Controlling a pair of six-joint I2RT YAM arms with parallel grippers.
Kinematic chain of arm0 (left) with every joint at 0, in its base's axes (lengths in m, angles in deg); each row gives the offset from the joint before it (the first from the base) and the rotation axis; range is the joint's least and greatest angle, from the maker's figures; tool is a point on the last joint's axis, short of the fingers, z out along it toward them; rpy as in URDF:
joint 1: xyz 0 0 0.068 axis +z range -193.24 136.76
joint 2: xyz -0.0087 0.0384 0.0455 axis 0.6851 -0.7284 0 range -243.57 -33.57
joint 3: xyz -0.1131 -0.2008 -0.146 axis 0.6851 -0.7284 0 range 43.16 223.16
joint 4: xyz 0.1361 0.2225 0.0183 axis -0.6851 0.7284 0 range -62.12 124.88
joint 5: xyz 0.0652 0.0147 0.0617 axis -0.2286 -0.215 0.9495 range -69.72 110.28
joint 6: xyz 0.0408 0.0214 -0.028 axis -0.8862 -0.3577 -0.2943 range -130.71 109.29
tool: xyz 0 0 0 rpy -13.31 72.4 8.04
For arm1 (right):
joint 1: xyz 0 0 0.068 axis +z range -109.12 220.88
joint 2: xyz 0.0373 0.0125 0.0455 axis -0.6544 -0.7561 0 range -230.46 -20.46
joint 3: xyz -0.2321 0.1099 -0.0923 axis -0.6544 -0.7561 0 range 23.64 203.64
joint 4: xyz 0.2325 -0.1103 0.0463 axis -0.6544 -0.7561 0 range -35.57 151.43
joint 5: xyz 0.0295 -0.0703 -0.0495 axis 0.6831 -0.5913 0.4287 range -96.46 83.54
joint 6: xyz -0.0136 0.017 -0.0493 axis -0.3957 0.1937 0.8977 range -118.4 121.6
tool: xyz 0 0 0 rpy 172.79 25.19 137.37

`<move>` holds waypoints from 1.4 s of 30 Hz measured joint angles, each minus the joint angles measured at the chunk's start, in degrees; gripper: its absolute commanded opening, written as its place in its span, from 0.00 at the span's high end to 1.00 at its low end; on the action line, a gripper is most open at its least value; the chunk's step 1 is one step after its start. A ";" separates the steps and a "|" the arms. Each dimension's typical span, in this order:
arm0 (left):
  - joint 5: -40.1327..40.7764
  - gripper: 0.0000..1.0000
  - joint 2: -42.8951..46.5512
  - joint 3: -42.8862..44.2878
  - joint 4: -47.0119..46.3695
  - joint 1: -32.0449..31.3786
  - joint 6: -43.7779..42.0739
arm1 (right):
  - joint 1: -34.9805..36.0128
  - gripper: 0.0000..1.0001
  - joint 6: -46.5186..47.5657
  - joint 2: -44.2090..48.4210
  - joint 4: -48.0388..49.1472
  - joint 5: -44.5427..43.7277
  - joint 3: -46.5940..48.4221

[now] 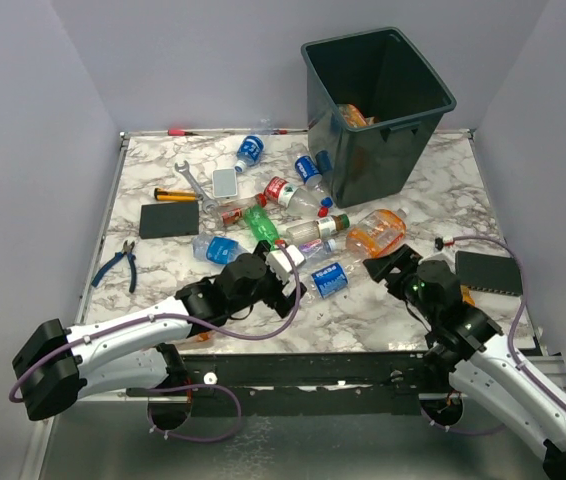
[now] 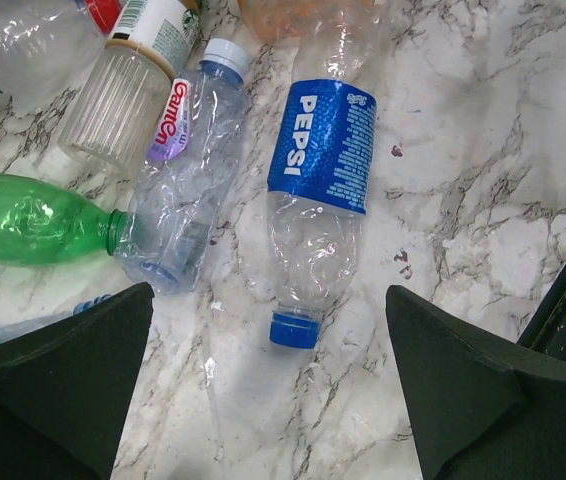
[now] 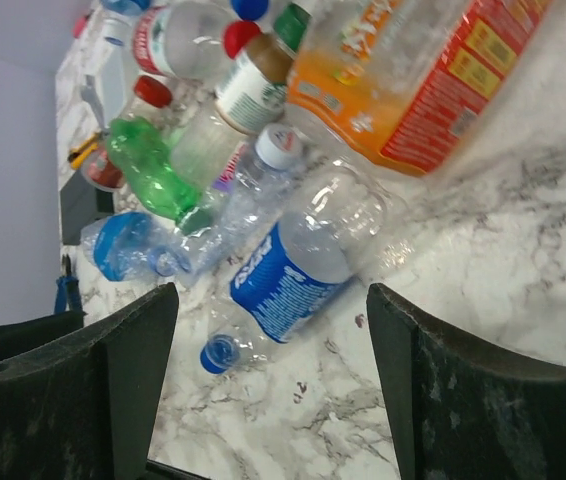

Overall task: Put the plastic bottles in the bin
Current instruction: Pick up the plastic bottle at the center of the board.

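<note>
From the overhead view I have the bin (image 1: pixel 375 165) upright at the far right of the marble table (image 1: pixel 383 310), its mouth open toward the camera. Inside it I can make out one orange-labelled bottle (image 1: pixel 351 115) resting against the left inner wall. The rest of the interior is dark, and I cannot tell what else lies there. The other plastic bottles (image 1: pixel 293 215) lie scattered on the table, just left of the bin and in front of it, on their sides as far as I can see.

My left gripper (image 2: pixel 268 295) is spread wide and holds nothing. It hangs over a clear Pepsi bottle (image 2: pixel 321 150) that lies flat between the fingers, blue cap toward the wrist camera, touching neither finger. Just beside it lie a crushed clear bottle (image 2: pixel 185 170) with a white cap and a green bottle (image 2: pixel 28 220), whose neck is against the crushed one's base.

My right gripper (image 3: pixel 271 290) is also empty, its jaws well apart, and it faces the same cluster from the other side. A big orange bottle (image 3: pixel 413 80) with an orange-red label lies near it, just beyond the Pepsi bottle.

Pliers (image 1: pixel 118 263), a wrench (image 1: pixel 195 183) and a black slab (image 1: pixel 169 219) sit on the left part of the table, well apart from the bin.
</note>
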 measured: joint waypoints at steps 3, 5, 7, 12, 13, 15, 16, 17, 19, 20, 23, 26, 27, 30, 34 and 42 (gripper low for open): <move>-0.50 0.01 -0.37 0.00 0.09 -0.13 0.13 | 0.00 0.21 -3.85 -1.44 -0.70 0.09 -2.45; -0.85 0.01 -2.08 0.17 0.24 -0.13 0.26 | 0.00 0.21 -5.18 -2.12 -0.76 0.42 -3.37; -1.14 0.01 -5.03 0.74 0.92 -0.28 0.39 | 0.00 0.22 -5.84 -2.58 -0.48 1.33 -4.17; -1.42 0.02 -16.26 4.85 5.57 -1.16 0.85 | 0.00 0.23 -5.99 -0.90 1.29 4.46 -6.08; -1.40 0.02 -17.75 5.29 6.01 -1.25 0.92 | 0.00 0.23 -5.97 -0.07 1.53 5.07 -6.56; -1.36 0.02 -20.61 6.12 6.75 -1.25 1.07 | 0.00 0.23 -5.97 1.70 1.62 6.19 -7.32; -1.29 0.03 -22.01 6.56 7.19 -1.25 1.16 | 0.00 0.23 -5.95 2.62 1.60 6.64 -7.58; -1.16 0.04 -22.80 6.88 7.52 -1.25 1.25 | 0.00 0.23 -5.92 3.56 1.57 7.17 -7.72; -0.83 0.10 -25.03 7.89 8.22 -1.18 1.46 | 0.00 0.23 -5.79 5.42 1.60 8.00 -7.76; -0.83 0.14 -26.14 8.52 8.61 -1.07 1.53 | 0.00 0.23 -5.73 6.12 1.60 8.31 -7.76; -1.49 0.28 -29.33 10.54 9.44 -0.50 2.14 | 0.00 0.23 -5.46 7.37 1.22 9.16 -7.76; -2.69 0.43 -31.12 12.15 9.42 -0.15 2.67 | 0.00 0.23 -5.09 7.82 0.83 9.53 -7.69; -3.10 0.49 -31.32 12.28 9.38 -0.09 2.78 | 0.00 0.23 -5.01 7.89 0.72 9.57 -7.63; -3.61 0.63 -31.34 12.35 9.44 0.00 2.99 | 0.00 0.23 -4.87 7.96 0.48 9.77 -7.39; -3.87 0.80 -31.06 12.33 9.49 0.00 3.13 | 0.00 0.22 -4.33 7.96 0.24 10.16 -7.04; -4.22 0.91 -19.06 8.63 8.85 0.00 5.14 | 0.00 0.17 3.08 7.50 1.42 16.90 -2.16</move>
